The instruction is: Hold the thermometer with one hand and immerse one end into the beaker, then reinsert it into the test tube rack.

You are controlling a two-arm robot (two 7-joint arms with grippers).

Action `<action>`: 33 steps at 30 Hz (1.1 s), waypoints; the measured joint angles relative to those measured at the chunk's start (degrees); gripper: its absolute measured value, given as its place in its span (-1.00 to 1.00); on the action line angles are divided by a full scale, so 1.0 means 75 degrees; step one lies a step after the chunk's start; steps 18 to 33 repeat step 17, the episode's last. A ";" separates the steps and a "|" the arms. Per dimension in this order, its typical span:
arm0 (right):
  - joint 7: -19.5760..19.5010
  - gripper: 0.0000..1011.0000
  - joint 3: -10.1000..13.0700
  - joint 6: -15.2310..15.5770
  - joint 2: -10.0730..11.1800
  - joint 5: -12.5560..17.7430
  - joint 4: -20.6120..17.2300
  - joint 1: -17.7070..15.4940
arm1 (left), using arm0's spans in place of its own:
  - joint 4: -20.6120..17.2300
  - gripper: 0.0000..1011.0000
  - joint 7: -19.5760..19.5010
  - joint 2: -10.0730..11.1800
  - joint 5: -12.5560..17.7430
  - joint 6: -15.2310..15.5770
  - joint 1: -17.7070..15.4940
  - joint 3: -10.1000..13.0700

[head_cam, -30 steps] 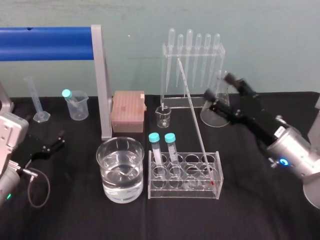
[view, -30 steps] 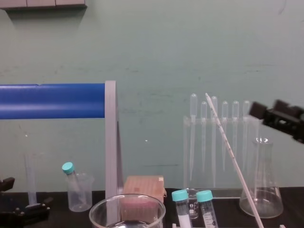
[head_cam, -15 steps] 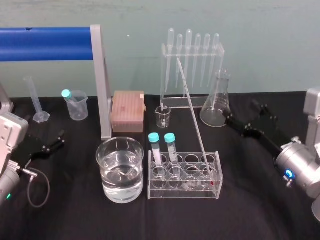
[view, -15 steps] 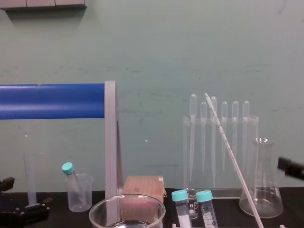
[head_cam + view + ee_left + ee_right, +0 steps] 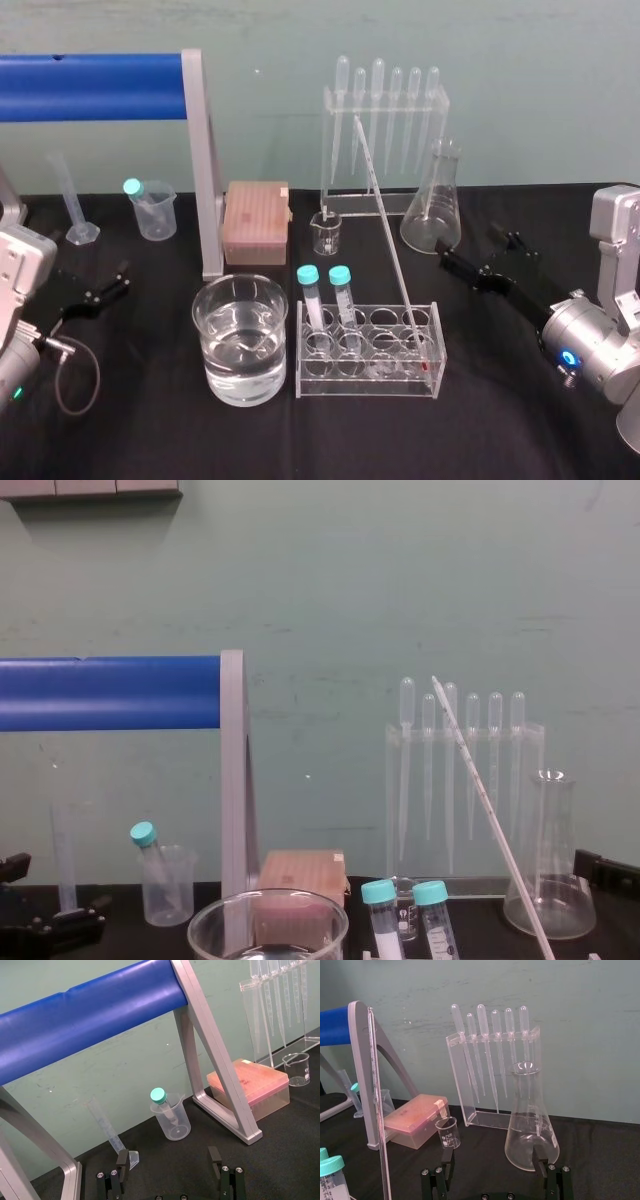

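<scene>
We see bare tabletop between our right gripper and the tube rack, but the flask stands close beyond the gripper, and the rack with its leaning thermometer bars the straight way to the beaker.

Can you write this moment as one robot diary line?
thermometer: leaning in test tube rack | right gripper: open, empty, right of rack | left gripper: open, parked at left

Cut by the chest view's bottom edge: beaker, and thermometer at its lower end. Clipped at its right edge: right end effector.
</scene>
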 joint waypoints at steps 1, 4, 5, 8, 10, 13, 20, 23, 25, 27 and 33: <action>-0.0001 0.98 -0.0001 -0.0001 0.0002 -0.0001 -0.0001 -0.0001 | 0.0000 0.99 0.0000 0.0000 0.0000 0.0000 0.0000 0.0000; -0.0004 0.98 -0.0005 -0.0005 0.0007 -0.0004 -0.0004 -0.0001 | 0.0000 0.99 0.0000 0.0000 0.0000 0.0000 0.0000 0.0000; -0.0007 0.98 -0.0006 -0.0006 0.0009 -0.0005 -0.0005 -0.0001 | 0.0000 0.99 0.0000 0.0000 0.0000 0.0000 0.0000 0.0000; -0.0017 0.98 -0.0009 -0.0010 0.0013 -0.0007 -0.0009 -0.0003 | 0.0000 0.99 0.0000 0.0000 0.0000 0.0000 0.0000 0.0000; -0.0020 0.98 -0.0011 -0.0011 0.0014 -0.0009 -0.0009 -0.0004 | 0.0000 0.99 0.0000 0.0000 0.0000 0.0000 0.0000 0.0000; -0.0026 0.98 -0.0014 -0.0014 0.0016 -0.0010 -0.0012 -0.0004 | 0.0000 0.99 0.0000 0.0000 0.0000 0.0000 0.0000 0.0000; -0.0033 0.98 -0.0018 -0.0017 0.0019 -0.0013 -0.0015 -0.0004 | 0.0000 0.99 0.0000 0.0000 0.0000 0.0000 0.0000 0.0000; -0.0033 0.98 -0.0018 -0.0017 0.0019 -0.0013 -0.0015 -0.0004 | 0.0000 0.99 0.0000 0.0000 0.0000 0.0000 0.0000 0.0000; -0.0033 0.98 -0.0018 -0.0017 0.0019 -0.0013 -0.0015 -0.0004 | 0.0000 0.99 0.0000 0.0000 0.0000 0.0000 0.0000 0.0000; -0.0033 0.98 -0.0018 -0.0017 0.0019 -0.0013 -0.0015 -0.0004 | 0.0000 0.99 0.0000 0.0000 0.0000 0.0000 0.0000 0.0000; -0.0033 0.98 -0.0018 -0.0017 0.0019 -0.0013 -0.0015 -0.0004 | 0.0000 0.99 0.0000 0.0000 0.0000 0.0000 0.0000 0.0000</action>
